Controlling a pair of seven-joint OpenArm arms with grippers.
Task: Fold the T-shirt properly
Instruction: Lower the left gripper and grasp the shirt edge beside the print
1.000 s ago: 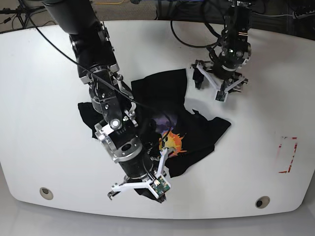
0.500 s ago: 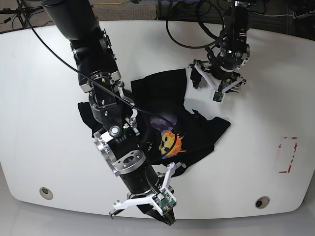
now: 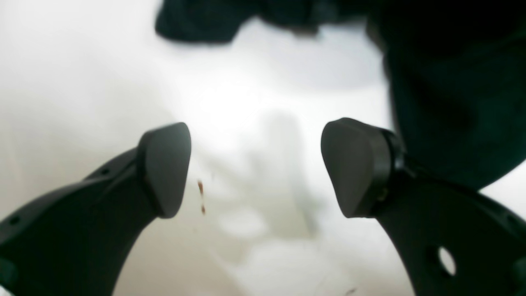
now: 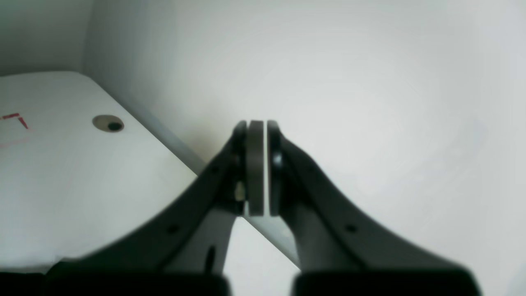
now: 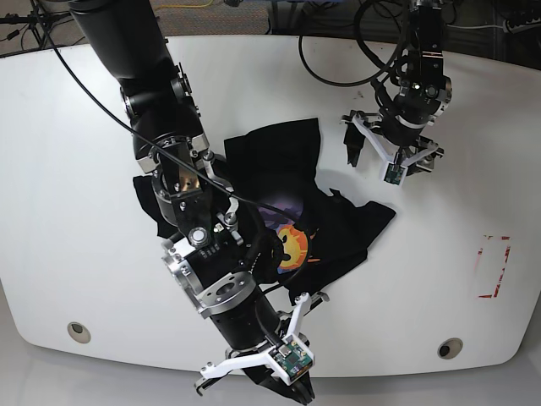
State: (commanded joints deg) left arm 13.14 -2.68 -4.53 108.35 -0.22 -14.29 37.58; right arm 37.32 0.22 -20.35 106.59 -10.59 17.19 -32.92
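A: White table (image 5: pixel 76 169). Shirt (image 5: pixel 338 224), black, crumpled at centre, print half showing. Left gripper (image 5: pixel 391 150) spread, empty, over bare table just far-right of the cloth.

B: Right gripper (image 4: pixel 258 168) pressed together on nothing, out past the near edge. Risk: regrasping bunched layers would fold in the creases. Hidden: shirt's left part under the right arm; left wrist view blurred.

Your two arms, one gripper closed, one spread.
Your right gripper (image 4: pixel 258 164) sits pinched together at the near edge; your left gripper (image 3: pixel 254 168) hangs wide apart farther back.
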